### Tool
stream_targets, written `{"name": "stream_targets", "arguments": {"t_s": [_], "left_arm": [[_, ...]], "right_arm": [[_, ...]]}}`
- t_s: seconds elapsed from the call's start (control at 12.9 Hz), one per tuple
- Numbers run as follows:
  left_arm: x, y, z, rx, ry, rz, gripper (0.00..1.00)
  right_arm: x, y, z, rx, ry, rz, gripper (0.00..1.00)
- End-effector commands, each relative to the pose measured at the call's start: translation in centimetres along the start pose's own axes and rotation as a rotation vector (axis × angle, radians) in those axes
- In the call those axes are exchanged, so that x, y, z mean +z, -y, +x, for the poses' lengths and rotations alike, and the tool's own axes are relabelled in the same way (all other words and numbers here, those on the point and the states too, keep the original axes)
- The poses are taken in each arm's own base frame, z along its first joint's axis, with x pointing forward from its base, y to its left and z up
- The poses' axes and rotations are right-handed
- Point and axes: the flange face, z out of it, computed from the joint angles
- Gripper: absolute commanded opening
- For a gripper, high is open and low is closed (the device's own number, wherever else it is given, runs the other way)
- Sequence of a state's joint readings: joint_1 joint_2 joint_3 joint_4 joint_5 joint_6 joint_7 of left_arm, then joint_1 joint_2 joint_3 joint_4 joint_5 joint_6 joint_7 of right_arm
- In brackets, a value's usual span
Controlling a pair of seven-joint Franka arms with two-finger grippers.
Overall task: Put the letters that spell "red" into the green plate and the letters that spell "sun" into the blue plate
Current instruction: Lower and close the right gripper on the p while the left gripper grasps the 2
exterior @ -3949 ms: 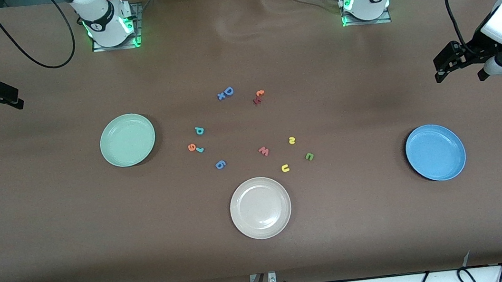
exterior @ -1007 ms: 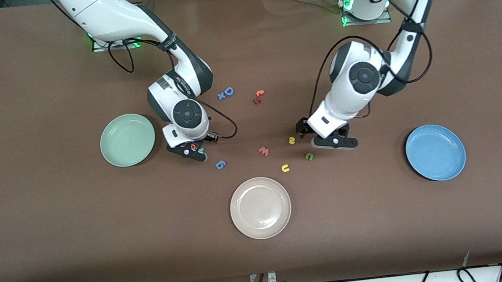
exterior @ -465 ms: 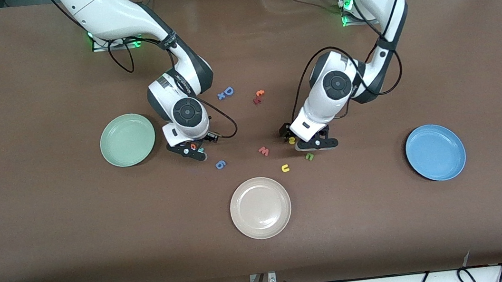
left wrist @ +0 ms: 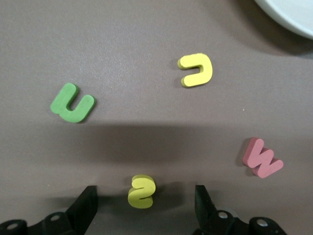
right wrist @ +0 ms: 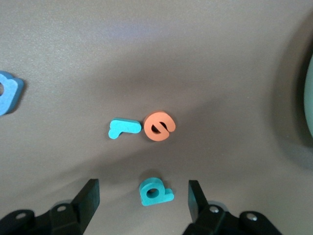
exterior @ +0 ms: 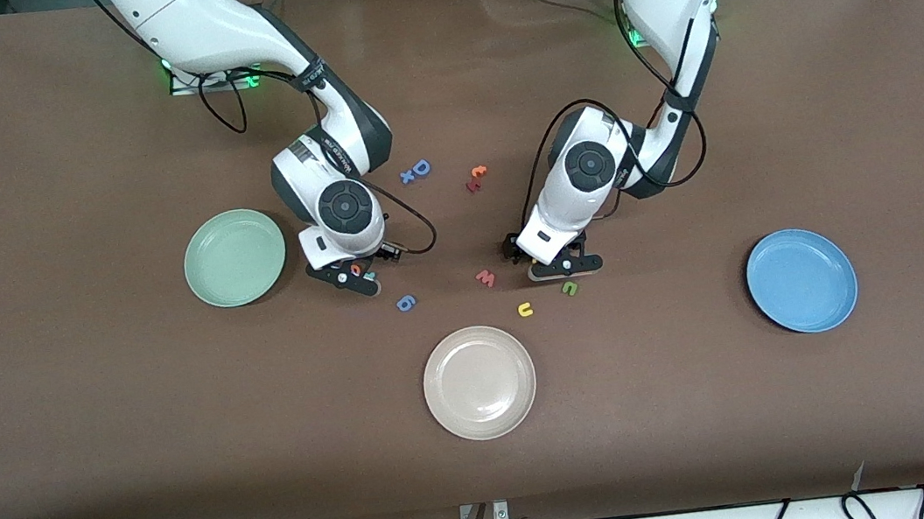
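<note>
My left gripper (left wrist: 145, 192) hangs open low over the table, its fingers either side of the yellow "s" (left wrist: 142, 192) without touching it. The dark green "n" (exterior: 569, 288) and the yellow "u" (exterior: 525, 310) lie nearer the front camera. My right gripper (right wrist: 143, 186) is also open, straddling the teal "d" (right wrist: 155, 192). The orange "e" (right wrist: 159, 127) and the teal "r" (right wrist: 123, 129) lie touching just past it. The green plate (exterior: 234, 257) sits beside the right gripper (exterior: 345, 272), toward the right arm's end. The blue plate (exterior: 801, 280) sits toward the left arm's end. Both plates hold nothing.
A cream-white plate (exterior: 479, 383) lies nearest the front camera. A pink "w" (exterior: 485, 279) lies beside the left gripper (exterior: 546, 260). A blue "g" (exterior: 406, 303) is near the right gripper. A blue "D" (exterior: 420, 168) and small red-orange letters (exterior: 476, 176) lie nearer the bases.
My left arm has swung in from the table's end and its gripper has slid toward the pink "w", coming down over the yellow "s". The right gripper has also moved in and come down.
</note>
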State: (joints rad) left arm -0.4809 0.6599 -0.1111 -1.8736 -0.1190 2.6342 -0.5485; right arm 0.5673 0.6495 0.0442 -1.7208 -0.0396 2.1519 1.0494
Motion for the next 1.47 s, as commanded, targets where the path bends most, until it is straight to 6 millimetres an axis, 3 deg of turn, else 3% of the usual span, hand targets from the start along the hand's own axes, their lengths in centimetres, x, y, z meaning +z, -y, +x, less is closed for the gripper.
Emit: {"name": "stream_targets", "arguments": {"t_s": [0.0,0.46,0.7,0.77,1.01,1.16,1.39], "left_arm": [[-0.8,0.5,1.5,-0.018,-0.027,0.004,0.86],[-0.4,0.0,0.9,-0.002,-0.023,0.009,0.87],[0.2,-1.0,-0.4,0.023,-0.011,0.017,0.85],[0.4,-1.0,-0.5,0.024,-0.008,0.019,0.73],[0.7,-0.9,-0.7,0.053,-0.012,0.038,0.69],[0.7,-0.8,-0.7,0.072,-0.017,0.049,0.58],[0.7,-0.9,-0.7,0.075,-0.017,0.050,0.36]], "right_arm": [[-0.3,-0.7,-0.5,0.004,-0.016,-0.012,0.82],[0.2,-0.9,-0.7,0.003,-0.012,-0.022,0.82],[1.2,-1.2,-1.0,-0.003,-0.008,-0.039,0.82],[1.3,-1.3,-1.0,-0.005,-0.007,-0.040,0.82],[1.1,-1.2,-1.3,-0.001,-0.007,-0.033,0.81],[1.4,-1.3,-1.4,0.002,-0.011,-0.023,0.81],[1.9,-2.9,-1.9,0.015,-0.039,0.044,0.80]]}}
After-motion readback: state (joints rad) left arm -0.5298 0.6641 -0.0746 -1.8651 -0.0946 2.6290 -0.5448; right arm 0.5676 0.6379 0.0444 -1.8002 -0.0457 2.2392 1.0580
